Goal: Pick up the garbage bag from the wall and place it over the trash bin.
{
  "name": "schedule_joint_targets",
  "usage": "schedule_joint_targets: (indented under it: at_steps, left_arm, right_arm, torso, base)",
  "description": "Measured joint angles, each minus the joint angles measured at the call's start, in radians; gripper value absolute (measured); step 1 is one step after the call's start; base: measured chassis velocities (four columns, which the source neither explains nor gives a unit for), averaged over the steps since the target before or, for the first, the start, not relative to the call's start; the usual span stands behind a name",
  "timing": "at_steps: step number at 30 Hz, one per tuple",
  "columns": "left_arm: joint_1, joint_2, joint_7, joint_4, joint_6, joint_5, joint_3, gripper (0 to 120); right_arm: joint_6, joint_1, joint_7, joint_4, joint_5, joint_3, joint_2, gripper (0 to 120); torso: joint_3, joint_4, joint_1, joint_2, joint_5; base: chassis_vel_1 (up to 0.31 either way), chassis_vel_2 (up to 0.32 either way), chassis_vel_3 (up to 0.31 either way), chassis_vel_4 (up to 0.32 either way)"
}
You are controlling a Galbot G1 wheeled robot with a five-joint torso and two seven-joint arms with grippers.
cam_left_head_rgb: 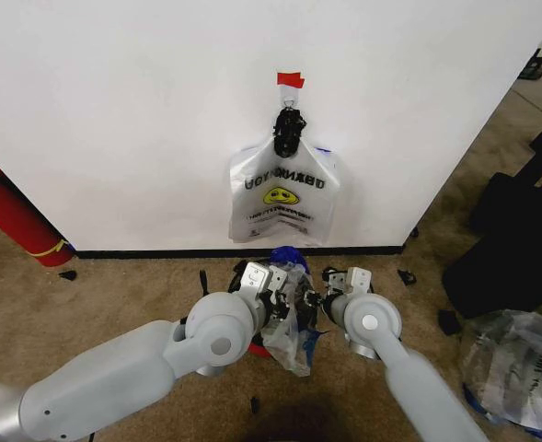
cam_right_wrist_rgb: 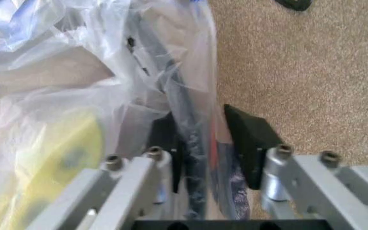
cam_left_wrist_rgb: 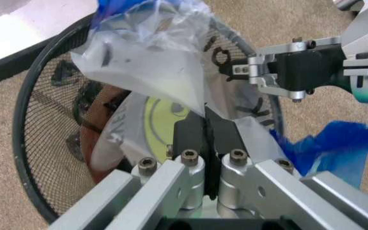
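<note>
Head view first: both arms reach down to the carpet in front of the white wall. The left pincer (cam_left_head_rgb: 275, 296) and the right pincer (cam_left_head_rgb: 318, 296) sit close together, with the garbage bag (cam_left_head_rgb: 294, 339) bunched up between and below them. Up on the wall there's a hanging bag (cam_left_head_rgb: 284, 193) with the same smiley print, on a hook (cam_left_head_rgb: 290, 99) under a bit of red tape (cam_left_head_rgb: 290, 80). A red fire extinguisher (cam_left_head_rgb: 13, 216) leans at the far left, and a clear plastic sack (cam_left_head_rgb: 519, 368) lies on the floor at the right

Left wrist view: the left pincer (cam_left_wrist_rgb: 206, 136) is clamped tight on a fold of the garbage bag (cam_left_wrist_rgb: 165, 72), no gap between its black pads. The film stretches up from the grip, and the rest of the bag hangs down inside the trash bin (cam_left_wrist_rgb: 24, 100), so you see the yellow smiley through the plastic. The bin's dark mesh wall and black rim curve around it. The right pincer (cam_left_wrist_rgb: 230, 70) is across the bin's opening, right at the far rim and up against the film. A blue part of the garbage bag hangs out over the bin's rim

Right wrist view: the right pincer (cam_right_wrist_rgb: 203, 143) has its two black pads apart. Crumpled film from the garbage bag (cam_right_wrist_rgb: 75, 110) and a dark edge run down through the gap, so it's straddling the plastic, not squeezing it. The yellow print is off to one side, bare carpet on the other
</note>
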Motion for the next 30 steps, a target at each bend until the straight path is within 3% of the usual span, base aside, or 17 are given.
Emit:
schedule_joint_targets:
  at_steps: [4,6,15,30]
  left_arm:
    - [0.007,0.002,0.005,0.004,0.000,0.005,-0.008,0]
    - [0.011,0.004,0.008,0.007,0.000,0.011,-0.010,0]
    - [0.031,0.009,0.018,0.002,-0.009,0.031,-0.030,0]
    - [0.087,0.065,0.037,-0.004,-0.031,0.067,-0.139,0]
  right_arm:
    - [0.001,0.001,-0.002,-0.002,0.008,0.004,0.000,5]
    - [0.001,0.001,-0.003,-0.002,0.008,0.006,0.002,1]
    - [0.003,-0.024,-0.024,0.012,-0.023,0.026,0.008,1]
    - [0.045,-0.164,-0.221,0.131,-0.136,0.117,-0.008,1]
  torso:
    - [0.000,0.0000,0.000,0.000,0.0000]
    - [0.000,0.0000,0.000,0.000,0.0000]
    - [0.000,0.0000,0.000,0.000,0.0000]
    - [0.000,0.0000,0.000,0.000,-0.0001]
  base:
    - [0.000,0.000,0.000,0.000]
    - [0.000,0.000,0.000,0.000]
    - [0.000,0.000,0.000,0.000]
    - [0.000,0.000,0.000,0.000]
